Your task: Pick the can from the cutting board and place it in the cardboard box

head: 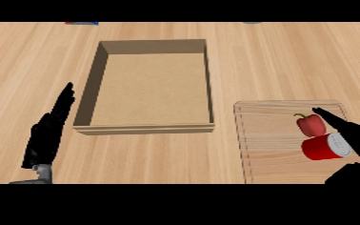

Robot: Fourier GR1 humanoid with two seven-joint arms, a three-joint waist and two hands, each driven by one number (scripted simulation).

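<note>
A red can (325, 147) with a silver end lies on its side on the wooden cutting board (271, 133) at the lower right. A red bell pepper (311, 124) sits just behind it, touching or nearly touching. My right hand (343, 125) reaches in from the right edge, fingers straight over the can's far side and thumb below it near the frame's bottom. The hand is open around the can without closing on it. The cardboard box (88, 95) stands open and bare inside at the centre left. My left hand (49, 128) rests open at the lower left, fingers up.
The light wooden counter (281, 62) runs all round. A blue and red item (82, 23) and a grey item (252, 22) peek in at the far edge. The box's right wall is close to the board's left edge.
</note>
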